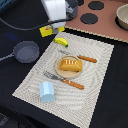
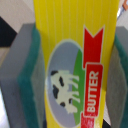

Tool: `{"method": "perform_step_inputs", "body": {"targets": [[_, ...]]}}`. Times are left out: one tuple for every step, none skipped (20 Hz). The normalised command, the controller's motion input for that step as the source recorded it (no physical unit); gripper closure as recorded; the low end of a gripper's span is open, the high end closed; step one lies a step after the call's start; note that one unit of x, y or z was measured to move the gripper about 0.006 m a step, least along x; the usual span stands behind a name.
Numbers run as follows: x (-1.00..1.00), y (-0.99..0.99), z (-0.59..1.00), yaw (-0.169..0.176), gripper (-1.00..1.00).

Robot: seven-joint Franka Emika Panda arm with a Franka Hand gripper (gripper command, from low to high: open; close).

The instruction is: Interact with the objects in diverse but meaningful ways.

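Nearest the exterior camera sits the light blue cup (image 1: 47,91), on the near corner of a pale woven placemat (image 1: 95,85) spread over a dark table (image 1: 115,100). Just beyond the cup lies a fork (image 1: 64,80) with an orange handle, its tines pointing toward the exterior view's left. Behind it, the orange-brown bread loaf (image 1: 70,65) rests on a small round plate (image 1: 61,72) near the middle of the mat, and an orange stick-like utensil (image 1: 87,59) lies just beside the plate on the exterior view's right. A yellow banana (image 1: 61,42) lies at the mat's far edge. Off the mat, on the exterior view's left, the dark grey pot (image 1: 26,51) stands on the table.

Above the far corner of the mat, the gripper (image 1: 55,22) is clamped on the flat yellow packet (image 2: 75,60), lifted clear of the table. From the wrist view, green-faced grey pads (image 2: 27,85) press against both sides of the packet, whose label shows a cow and a red band reading BUTTER
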Motion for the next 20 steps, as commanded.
{"method": "perform_step_inputs", "body": {"targets": [[0.75, 0.48, 0.22, -0.084, 1.0], [0.75, 0.48, 0.16, -0.084, 1.0], [0.76, 0.48, 0.13, -0.081, 1.0], [0.76, 0.47, 0.09, -0.081, 1.0], [0.76, 0.46, 0.07, -0.084, 1.0], [0.76, 0.47, 0.06, -0.083, 1.0], [0.76, 0.46, 0.04, -0.084, 1.0], [0.77, 0.45, 0.03, -0.084, 1.0], [0.77, 0.46, 0.02, -0.081, 1.0], [0.77, 0.46, 0.01, -0.081, 1.0], [0.76, 0.46, 0.0, -0.083, 1.0], [0.75, 0.44, 0.0, -0.088, 1.0], [0.75, 0.43, 0.0, -0.09, 1.0], [0.75, 0.44, 0.0, -0.088, 1.0], [0.75, 0.44, 0.0, -0.086, 1.0], [0.75, 0.44, 0.0, -0.086, 1.0], [0.75, 0.43, 0.0, -0.086, 1.0], [0.74, 0.43, 0.0, -0.087, 1.0], [0.73, 0.45, 0.0, -0.085, 1.0], [0.71, 0.45, 0.0, -0.085, 1.0]]}}
